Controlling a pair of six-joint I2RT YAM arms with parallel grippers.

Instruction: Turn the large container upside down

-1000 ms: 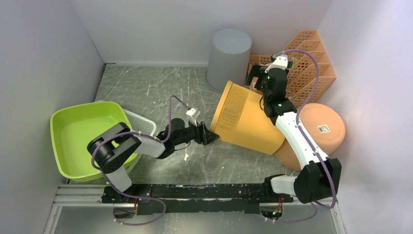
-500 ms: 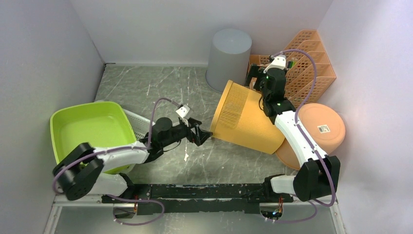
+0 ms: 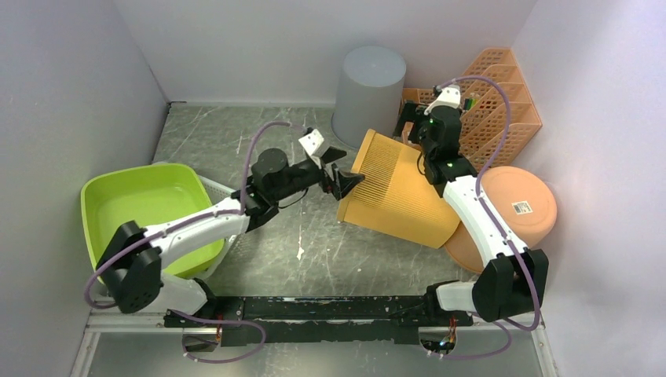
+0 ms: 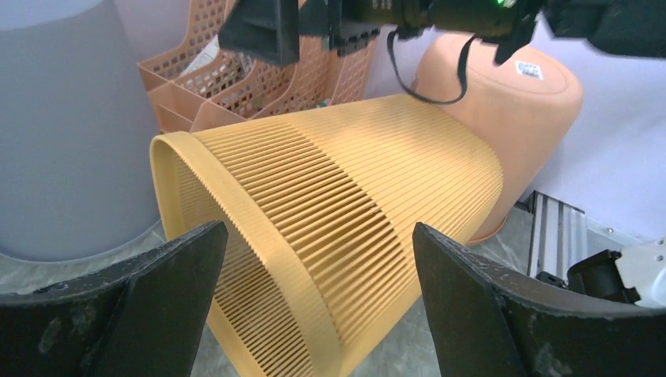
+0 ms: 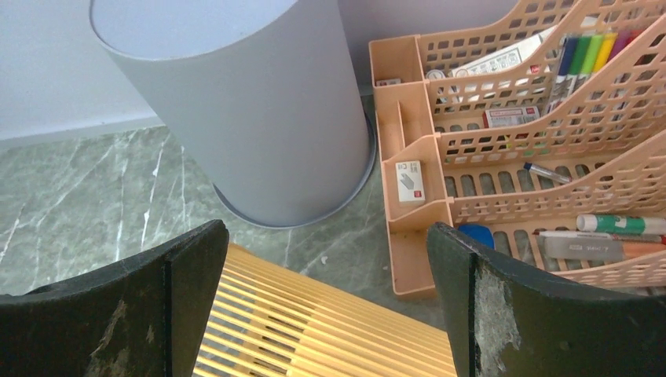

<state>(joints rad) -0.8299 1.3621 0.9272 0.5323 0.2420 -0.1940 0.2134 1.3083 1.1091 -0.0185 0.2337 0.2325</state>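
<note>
While the large container (image 3: 397, 192), an orange ribbed bin, lies on its side on the marble table (image 3: 236, 141), both arms reach toward it from opposite ends. Its open mouth faces the left arm, and its far end rests against a peach basin (image 3: 514, 208) at the right wall.

Left gripper (image 3: 348, 166): jaws spread as wide as they go, holding nothing. It hangs just beside the rim of the mouth. From above, the lower finger appears to meet the ribbed wall, though contact cannot be confirmed. Seen from the left wrist, the rim and upper wall fill the space ahead of the two fingers.

Right gripper (image 5: 326, 259): jaws likewise fully apart and empty. It is poised over the upper rear edge of the container, with the ribbed surface showing low between its fingers; whether it touches cannot be told.

Surroundings: a grey bin (image 3: 369, 94) stands closed end up at the back wall, just behind the container. A peach perforated desk organiser (image 3: 495, 102), holding pens and small boxes, sits in the rear right corner. A green tub (image 3: 133, 212) lies at the left, overlapping a white basket (image 3: 228, 196).
</note>
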